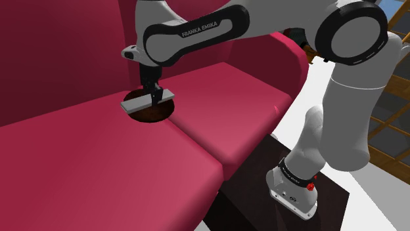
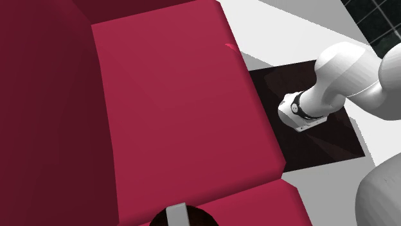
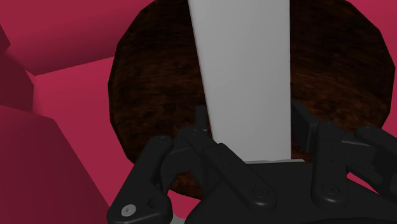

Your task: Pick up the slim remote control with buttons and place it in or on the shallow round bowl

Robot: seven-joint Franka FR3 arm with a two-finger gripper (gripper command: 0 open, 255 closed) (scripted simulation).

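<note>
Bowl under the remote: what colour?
The bowl is dark mottled brown, best seen in the wrist view.

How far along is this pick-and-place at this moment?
Done: the grey remote is picked up, clasped in the claw. In hand: it sits over the dark brown bowl on the red sofa; contact unclear. Left: opening the claw and pulling away.

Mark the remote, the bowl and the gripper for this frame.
grey remote [image 3: 245, 70]: wrist view, middle of its flat face.
dark brown bowl [image 3: 153, 89]: wrist view, inner surface beside the remote.
gripper [image 1: 156, 98]: shoulder view, between its fingertips.
</note>
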